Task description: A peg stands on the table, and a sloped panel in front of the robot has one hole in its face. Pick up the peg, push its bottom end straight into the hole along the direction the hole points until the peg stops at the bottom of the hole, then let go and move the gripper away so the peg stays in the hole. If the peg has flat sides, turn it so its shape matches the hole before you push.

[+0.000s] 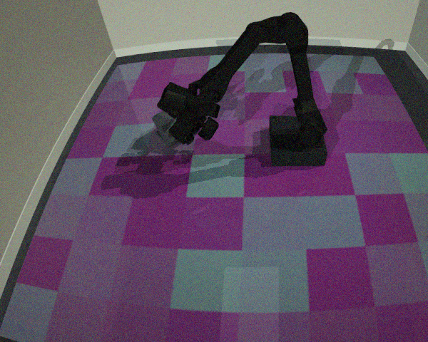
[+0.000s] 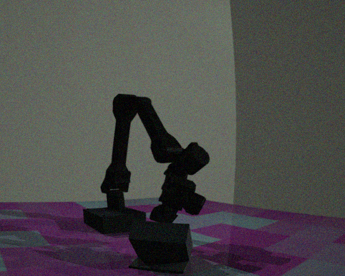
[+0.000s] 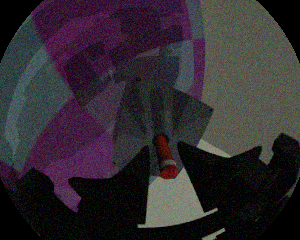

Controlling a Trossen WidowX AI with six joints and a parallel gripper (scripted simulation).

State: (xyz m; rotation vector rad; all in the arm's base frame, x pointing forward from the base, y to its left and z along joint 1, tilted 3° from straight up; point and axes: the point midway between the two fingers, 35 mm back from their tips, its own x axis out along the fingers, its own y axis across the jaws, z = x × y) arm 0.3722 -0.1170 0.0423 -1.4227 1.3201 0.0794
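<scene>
A red peg (image 3: 164, 151) with a pale band near its near end shows in the wrist view, between the fingertips. Its far end meets the dark grey sloped panel (image 3: 192, 113) (image 2: 160, 250) (image 1: 163, 122); it appears to stand in the hole, whose mouth is covered. How deep it sits cannot be told. My gripper (image 3: 163, 147) (image 2: 164, 219) is part open, with a finger on either side of the peg and a narrow gap visible on both sides. The peg is hidden in the top and exterior views by the gripper and panel.
The arm's dark base (image 1: 298, 156) (image 2: 114, 221) stands behind and to one side of the panel. The patchwork floor (image 1: 214, 221) carries the arm's shadows. Pale walls (image 2: 48, 89) (image 1: 170, 22) stand behind.
</scene>
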